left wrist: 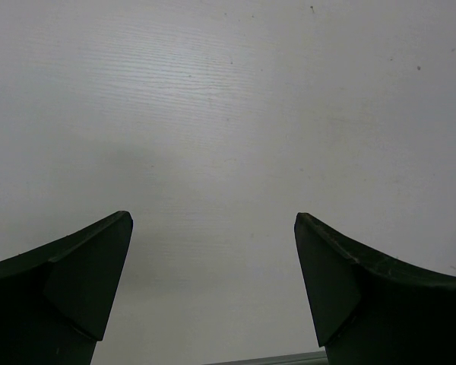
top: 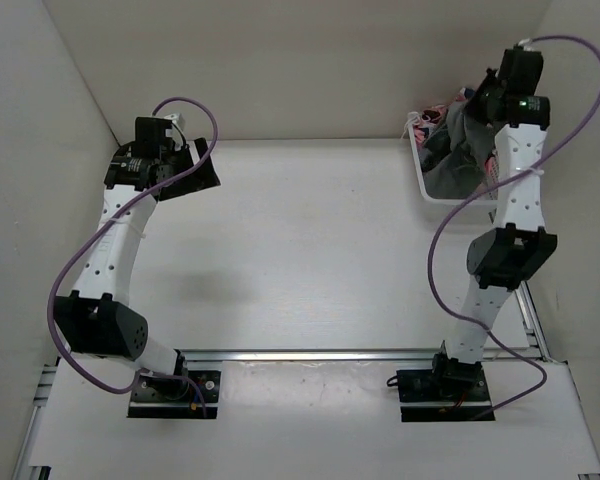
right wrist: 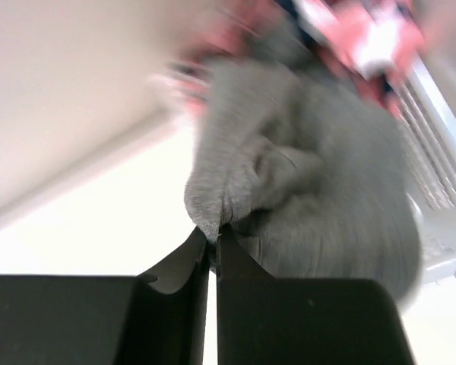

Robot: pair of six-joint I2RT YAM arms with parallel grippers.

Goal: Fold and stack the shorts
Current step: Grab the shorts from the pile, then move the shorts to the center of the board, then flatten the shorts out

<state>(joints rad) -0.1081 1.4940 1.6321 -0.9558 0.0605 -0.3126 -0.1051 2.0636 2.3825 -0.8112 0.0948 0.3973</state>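
No text, label, brand, number or sign could be read in any view. The grey shorts [right wrist: 327, 198] bore no legible mark, and the pink patterned shorts [right wrist: 357, 30] were too blurred to tell any lettering

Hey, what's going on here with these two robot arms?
The right pincer is shut on a fold of the dark grey shorts, pulling them up at the white basket in the far right corner of the table. Pink patterned shorts also sit in that basket. The left pincer hangs open above the table, holding nothing. No shorts are laid out or folded yet.
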